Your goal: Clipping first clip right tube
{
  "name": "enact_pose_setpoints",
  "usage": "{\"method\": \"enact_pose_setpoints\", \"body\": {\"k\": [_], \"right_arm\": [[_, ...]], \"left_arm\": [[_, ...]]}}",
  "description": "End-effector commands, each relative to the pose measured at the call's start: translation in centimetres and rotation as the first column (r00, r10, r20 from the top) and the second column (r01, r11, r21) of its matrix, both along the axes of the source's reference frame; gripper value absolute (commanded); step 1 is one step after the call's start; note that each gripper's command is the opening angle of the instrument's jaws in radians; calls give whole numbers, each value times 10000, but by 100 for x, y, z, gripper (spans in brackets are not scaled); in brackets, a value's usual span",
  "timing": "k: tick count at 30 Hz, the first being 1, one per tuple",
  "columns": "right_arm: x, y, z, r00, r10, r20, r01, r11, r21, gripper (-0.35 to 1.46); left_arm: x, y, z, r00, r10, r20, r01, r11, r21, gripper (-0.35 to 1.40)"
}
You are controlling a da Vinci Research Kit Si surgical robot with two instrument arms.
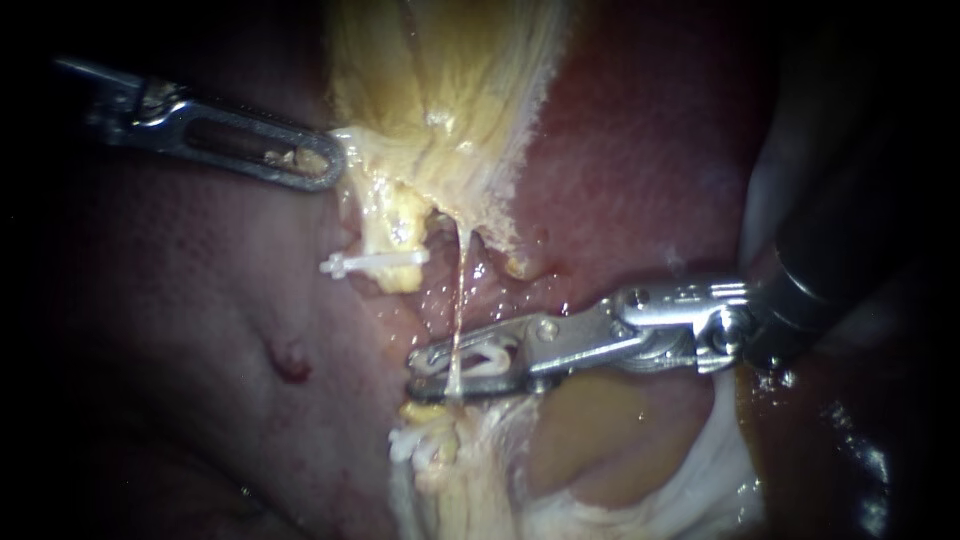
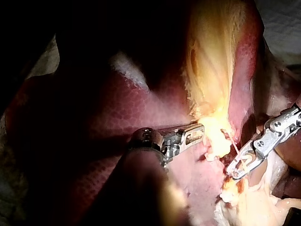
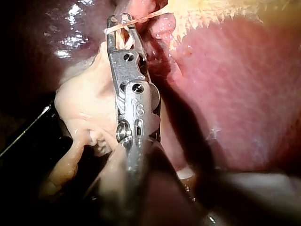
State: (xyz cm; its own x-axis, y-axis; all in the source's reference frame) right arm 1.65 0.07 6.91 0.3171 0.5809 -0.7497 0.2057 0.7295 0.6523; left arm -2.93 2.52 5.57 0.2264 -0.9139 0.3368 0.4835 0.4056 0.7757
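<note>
Your right instrument [image 1: 425,371] pinches an unclosed clip [image 1: 490,358], with the right tube [image 1: 461,285] lying across the outside of the jaws, just below the gallbladder [image 1: 440,90]. Placement and closure remain. Your left instrument [image 1: 335,165] pinches the gallbladder's edge.

Darkness around one bright central pool of light, pale cloth [image 2: 281,21] on the dim fringe

No text, label or number is read anywhere; only unreadable stamped marks are seen on the right instrument [image 3: 119,28].
</note>
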Motion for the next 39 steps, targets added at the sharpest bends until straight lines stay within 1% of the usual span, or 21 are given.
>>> {"method": "enact_pose_setpoints", "body": {"k": [1,4,18,26,30,32,35,37,39], "right_arm": [[-2,0,0,10000,-20,-19,20,10000,7,-5],[-10,1,0,10000,-25,-25,25,10000,7,-9],[-54,10,14,9998,174,92,-173,9998,-32,-9],[-76,19,16,9993,330,168,-330,9994,-40,-6],[-84,21,16,9991,368,187,-367,9993,-45,1],[-87,21,16,9992,359,181,-358,9993,-44,10],[-87,20,15,9992,354,178,-353,9994,-44,34],[-87,19,14,9992,339,203,-338,9994,-52,42],[-87,18,13,9992,368,154,-368,9993,-38,46]], "left_arm": [[0,0,0,10000,3,0,-3,10000,1,-35],[2,0,0,10000,8,2,-8,10000,1,-35],[3,-1,-2,10000,11,4,-11,10000,4,-35],[3,-1,-2,10000,12,5,-12,10000,4,-35],[3,-1,-2,10000,13,6,-13,10000,4,-35],[4,-1,-2,10000,13,6,-13,10000,4,-35],[4,-1,-2,10000,14,6,-14,10000,4,-35],[4,-1,-2,10000,14,7,-14,10000,4,-35],[4,-1,-2,10000,15,7,-15,10000,5,-35]]}}
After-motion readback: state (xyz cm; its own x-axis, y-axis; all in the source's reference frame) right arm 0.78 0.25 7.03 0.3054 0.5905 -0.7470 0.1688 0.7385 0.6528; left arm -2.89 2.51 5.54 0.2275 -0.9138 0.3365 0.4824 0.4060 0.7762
